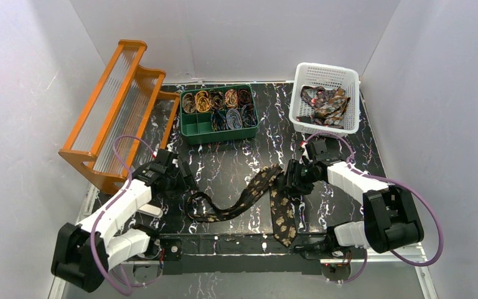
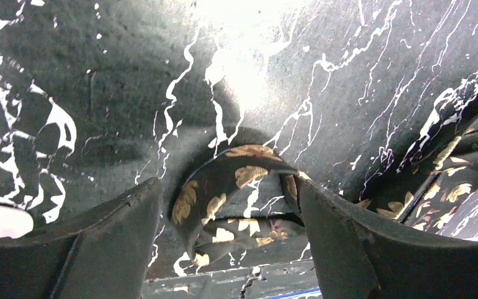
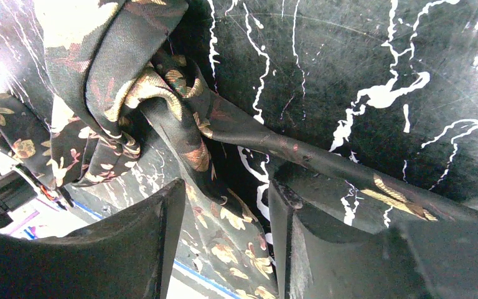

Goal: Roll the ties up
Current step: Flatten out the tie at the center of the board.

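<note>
Left hand (image 2: 227, 185) astride tie (image 2: 215, 208) (its folded end)

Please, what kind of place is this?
Probably a robot lab workcell: plain white walls box in a black marbled table, two robot arms stand at its near edge, and rolled ties sit in a green tray.

Dark tie (image 1: 249, 196) with gold leaves on black white-veined table (image 1: 236, 165).
</note>
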`<control>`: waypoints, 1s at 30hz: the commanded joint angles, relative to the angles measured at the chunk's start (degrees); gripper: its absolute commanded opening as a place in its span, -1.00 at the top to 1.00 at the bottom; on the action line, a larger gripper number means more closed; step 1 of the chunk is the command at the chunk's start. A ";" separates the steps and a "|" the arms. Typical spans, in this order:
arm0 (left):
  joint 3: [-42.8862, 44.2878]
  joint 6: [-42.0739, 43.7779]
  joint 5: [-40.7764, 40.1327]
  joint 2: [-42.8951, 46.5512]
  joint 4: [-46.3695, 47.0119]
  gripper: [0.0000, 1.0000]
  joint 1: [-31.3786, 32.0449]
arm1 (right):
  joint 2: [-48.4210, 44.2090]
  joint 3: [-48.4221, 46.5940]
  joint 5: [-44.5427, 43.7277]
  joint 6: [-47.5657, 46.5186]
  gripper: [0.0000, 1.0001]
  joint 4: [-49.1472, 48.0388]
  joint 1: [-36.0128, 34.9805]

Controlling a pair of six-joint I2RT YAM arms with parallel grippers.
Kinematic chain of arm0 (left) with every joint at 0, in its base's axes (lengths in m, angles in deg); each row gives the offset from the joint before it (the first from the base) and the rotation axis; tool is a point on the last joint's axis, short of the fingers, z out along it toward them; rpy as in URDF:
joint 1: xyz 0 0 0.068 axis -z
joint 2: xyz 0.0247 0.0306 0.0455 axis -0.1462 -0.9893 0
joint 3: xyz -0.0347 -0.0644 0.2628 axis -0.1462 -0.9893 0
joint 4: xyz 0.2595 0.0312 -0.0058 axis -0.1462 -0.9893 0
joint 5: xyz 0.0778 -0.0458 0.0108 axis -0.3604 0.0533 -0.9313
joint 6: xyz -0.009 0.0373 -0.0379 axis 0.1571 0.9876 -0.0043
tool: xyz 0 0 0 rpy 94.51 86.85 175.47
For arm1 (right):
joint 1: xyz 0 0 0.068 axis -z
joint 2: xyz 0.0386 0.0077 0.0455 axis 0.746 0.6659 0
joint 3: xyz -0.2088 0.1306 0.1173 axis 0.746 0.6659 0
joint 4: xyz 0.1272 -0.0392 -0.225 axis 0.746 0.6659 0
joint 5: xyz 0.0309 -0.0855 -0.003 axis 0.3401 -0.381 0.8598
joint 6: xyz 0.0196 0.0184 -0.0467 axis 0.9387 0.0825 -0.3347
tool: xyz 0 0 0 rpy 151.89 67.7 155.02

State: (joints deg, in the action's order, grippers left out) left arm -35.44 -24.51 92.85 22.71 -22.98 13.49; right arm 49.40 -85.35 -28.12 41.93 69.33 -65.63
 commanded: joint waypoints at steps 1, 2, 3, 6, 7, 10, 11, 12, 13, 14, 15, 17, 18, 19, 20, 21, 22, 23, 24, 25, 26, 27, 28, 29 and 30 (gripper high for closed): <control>-1.86 -6.03 -1.62 4.99 -7.42 -0.54 2.44 | -0.76 0.04 0.02 0.10 -0.14 -0.36 -0.44; -2.34 -7.17 -2.49 5.56 -7.89 -0.50 3.18 | -0.76 0.22 -0.09 0.11 -0.11 -0.52 -0.52; -2.57 -7.92 -2.71 5.74 -8.05 -0.47 3.77 | -0.71 0.40 -0.13 0.07 -0.09 -0.73 -0.62; -2.84 -9.05 -5.38 3.83 -8.22 -0.44 5.58 | -0.15 0.62 -0.24 -0.11 -0.04 -1.19 -1.04; -2.87 -9.45 -5.65 2.91 -8.20 -0.43 6.39 | 0.05 0.71 -0.07 -0.19 -0.03 -1.52 -1.17; -3.43 -10.88 -7.31 1.06 -7.76 -0.39 7.91 | 0.32 0.83 0.40 -0.15 0.10 -2.50 -1.40; -3.97 -11.21 -7.29 0.91 -6.91 -0.34 8.13 | 0.28 0.78 0.49 -0.10 0.25 -2.70 -1.46; -4.45 -11.41 -7.34 0.82 -5.82 -0.25 8.21 | 0.12 0.61 0.24 -0.06 0.44 -2.90 -1.54; -5.18 -11.62 -7.72 0.73 -4.96 -0.17 8.25 | -0.26 0.45 -0.24 0.02 0.50 -3.22 -1.52; -5.61 -11.69 -8.14 0.60 -3.84 -0.07 8.26 | -0.66 -0.11 -1.49 -0.01 0.59 -3.22 -1.57; -5.93 -11.40 -8.46 0.36 -2.52 0.02 8.26 | -1.06 -0.87 -3.39 -0.28 0.73 -2.51 -1.59; -6.13 -10.56 -8.87 -0.24 -0.17 0.28 8.26 | -1.97 -2.84 -7.69 -2.02 0.92 -1.18 -1.55; -6.05 -9.89 -8.70 -0.54 1.26 0.48 8.26 | -2.64 -4.27 -11.39 -3.03 0.97 -0.04 -1.57; -5.92 -9.22 -8.38 -0.70 2.87 0.59 8.26 | -3.46 -5.57 -16.07 -3.66 0.97 0.78 -1.57; -5.63 -8.82 -7.92 -0.81 4.19 0.70 8.26 | -4.18 -6.62 -19.72 -4.45 0.97 0.87 -1.56; -5.14 -8.37 -7.30 -0.93 5.71 0.80 8.26 | -5.02 -7.63 -24.06 -5.91 0.97 0.18 -1.52; -4.55 -7.95 -6.78 -1.03 6.86 0.88 8.26 | -5.70 -8.49 -27.69 -8.25 0.97 -1.02 -1.47; -3.70 -7.70 -6.69 -1.04 7.67 0.94 8.26 | -6.46 -9.32 -29.12 -9.62 0.97 -2.40 -1.48; -2.55 -7.47 -6.92 -1.05 8.14 0.97 8.26 | -6.97 -9.99 -30.80 -13.12 0.97 -4.43 -1.46; -1.33 -6.99 -7.07 -1.04 8.39 0.98 8.26 | -7.39 -10.86 -31.88 -16.19 0.97 -5.65 -1.47; 0.09 -6.42 -7.44 -1.11 8.63 0.99 8.26 | -7.59 -11.83 -32.66 -19.49 0.97 -6.73 -1.58; 1.30 -5.96 -7.99 -1.13 8.48 0.99 8.26 | -7.81 -12.56 -33.13 -22.44 0.97 -7.86 -1.60; 2.47 -5.52 -9.00 -1.21 8.17 1.00 8.26 | -8.16 -13.18 -33.18 -25.44 0.97 -8.93 -1.60; 3.80 -5.08 -9.93 -1.34 7.91 1.00 8.26 | -8.71 -13.50 -32.87 -28.07 0.97 -10.02 -1.62; 4.56 -4.85 -11.00 -1.51 7.45 1.00 8.20 | -9.44 -13.50 -32.28 -31.04 0.97 -11.09 -1.76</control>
State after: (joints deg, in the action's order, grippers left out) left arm -36.14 -31.73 86.10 21.09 -16.35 21.46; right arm 42.54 -95.88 -55.81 24.88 65.00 -67.12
